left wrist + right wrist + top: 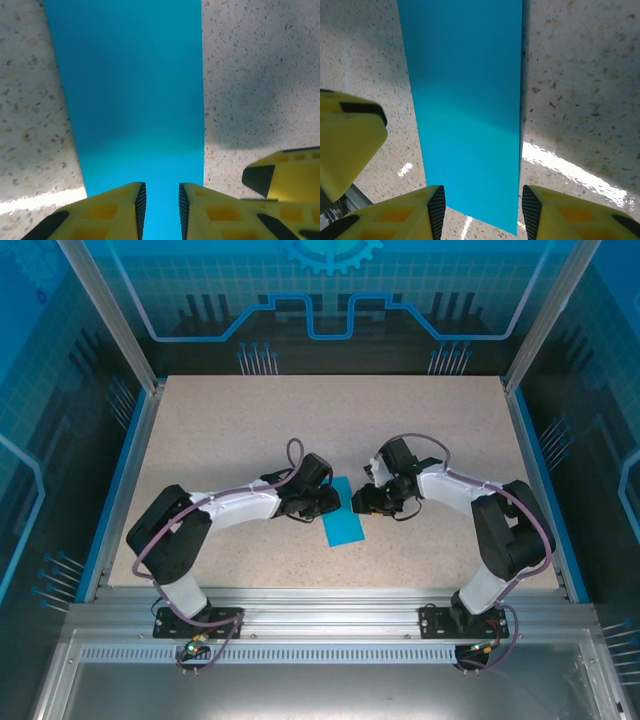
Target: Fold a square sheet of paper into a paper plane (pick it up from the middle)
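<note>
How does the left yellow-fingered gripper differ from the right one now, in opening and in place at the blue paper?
The left gripper shows a narrow gap; the right gripper stands about as wide as the teal-blue paper strip. The left gripper's tips sit within the strip's width; the right gripper's flank its end. Both are open, black-padded, over the paper.

Table (250,430): fills the middle of the top view.
Sheet of paper (343,520): flat on the table, at frame centre, long side running up and down the frame.
Left gripper (326,503): over the sheet's upper left edge.
Right gripper (361,502): directly opposite, over its upper right edge.
</note>
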Tool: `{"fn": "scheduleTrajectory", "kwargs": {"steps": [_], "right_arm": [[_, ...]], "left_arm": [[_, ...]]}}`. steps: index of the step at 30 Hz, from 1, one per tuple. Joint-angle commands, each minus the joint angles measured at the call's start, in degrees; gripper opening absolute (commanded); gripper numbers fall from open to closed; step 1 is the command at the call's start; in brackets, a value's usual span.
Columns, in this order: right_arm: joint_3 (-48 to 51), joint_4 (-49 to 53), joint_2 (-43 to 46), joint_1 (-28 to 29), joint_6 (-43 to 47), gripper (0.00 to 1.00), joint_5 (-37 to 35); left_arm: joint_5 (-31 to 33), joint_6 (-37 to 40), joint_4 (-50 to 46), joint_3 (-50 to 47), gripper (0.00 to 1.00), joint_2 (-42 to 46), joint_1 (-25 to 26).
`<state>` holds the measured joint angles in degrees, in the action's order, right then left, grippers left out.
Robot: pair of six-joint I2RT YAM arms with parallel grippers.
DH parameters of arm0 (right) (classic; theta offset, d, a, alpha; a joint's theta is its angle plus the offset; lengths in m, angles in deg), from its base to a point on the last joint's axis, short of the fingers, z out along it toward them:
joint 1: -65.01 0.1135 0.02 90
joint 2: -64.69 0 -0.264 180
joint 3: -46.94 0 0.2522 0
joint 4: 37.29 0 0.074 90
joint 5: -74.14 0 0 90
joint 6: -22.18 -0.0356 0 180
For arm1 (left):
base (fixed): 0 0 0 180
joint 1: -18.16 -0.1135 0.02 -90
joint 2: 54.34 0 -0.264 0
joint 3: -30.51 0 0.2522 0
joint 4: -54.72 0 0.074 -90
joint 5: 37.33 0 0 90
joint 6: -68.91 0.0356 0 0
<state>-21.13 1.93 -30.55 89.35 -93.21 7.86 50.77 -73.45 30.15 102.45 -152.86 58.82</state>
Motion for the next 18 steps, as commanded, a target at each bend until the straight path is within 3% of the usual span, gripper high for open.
{"fn": "scheduleTrajectory", "kwargs": {"steps": [1, 18], "right_arm": [[1.94, -1.78, 0.15, -0.53, 0.26, 0.48, 2.96], [3.58, -3.91, -1.63, -0.17, -0.83, 0.5, 3.23]], "left_arm": [[0.42, 0.8, -2.49, 1.64, 0.27, -2.0, -0.18], [0.48, 0.64, -2.33, 0.21, 0.26, -6.71, -0.21]]}}
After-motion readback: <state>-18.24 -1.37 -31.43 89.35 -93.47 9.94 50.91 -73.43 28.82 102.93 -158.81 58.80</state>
